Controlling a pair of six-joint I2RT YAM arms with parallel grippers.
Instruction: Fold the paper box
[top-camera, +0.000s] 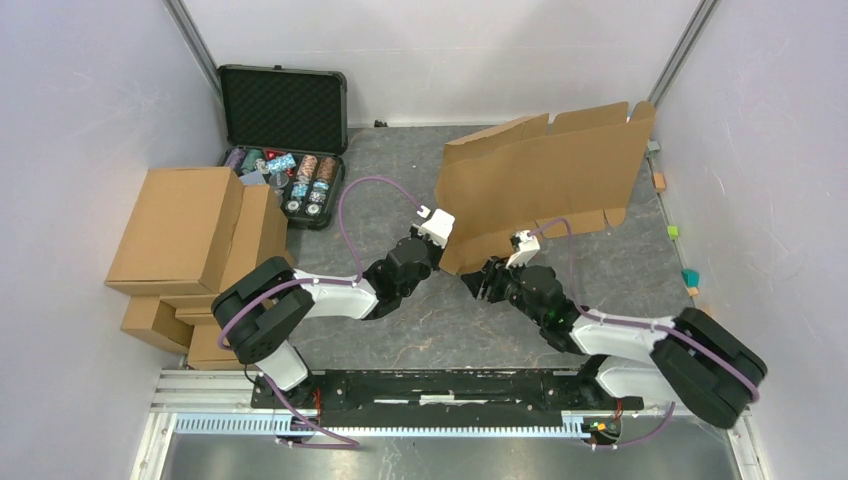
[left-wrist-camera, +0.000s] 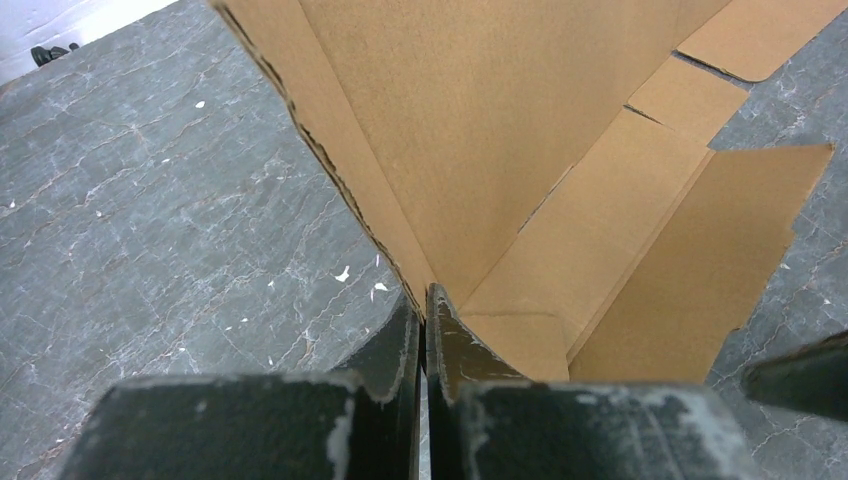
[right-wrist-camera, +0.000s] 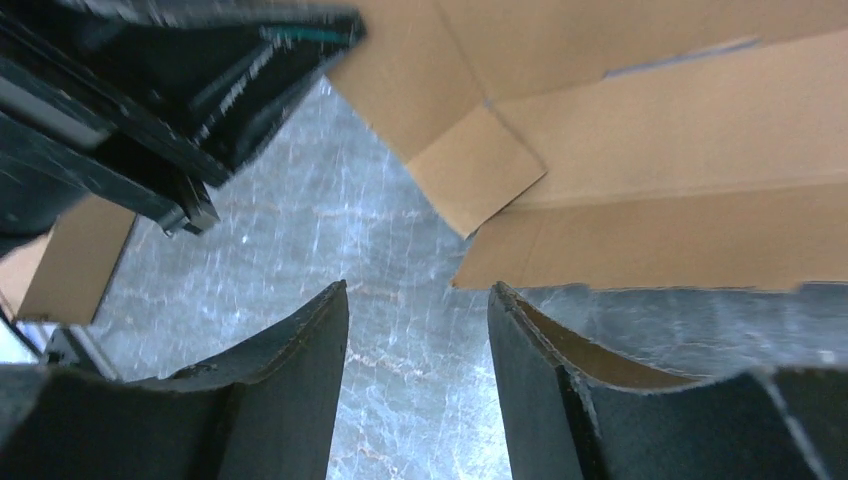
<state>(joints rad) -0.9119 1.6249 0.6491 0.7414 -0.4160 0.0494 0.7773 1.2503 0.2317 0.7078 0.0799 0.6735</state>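
Big brown die-cut corrugated cardboard sheet (top-camera: 545, 185) standing on edge, right of centre on the grey marbled tabletop (top-camera: 420, 330) — near-left corner pinched in the left gripper (left-wrist-camera: 424, 305) (fingers pressed tight). Right gripper (right-wrist-camera: 420, 300) just beside it, fingers spread, gripping nothing.

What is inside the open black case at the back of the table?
The foam-lined black case holds rows of coloured round chips in its lower half. Whatever lies beneath the chips is covered.

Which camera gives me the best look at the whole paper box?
Top external: the paper box shows nearly whole, tilted up. Left wrist shows a large part of it, up from the corner pinched by the left gripper; right wrist, some flaps.
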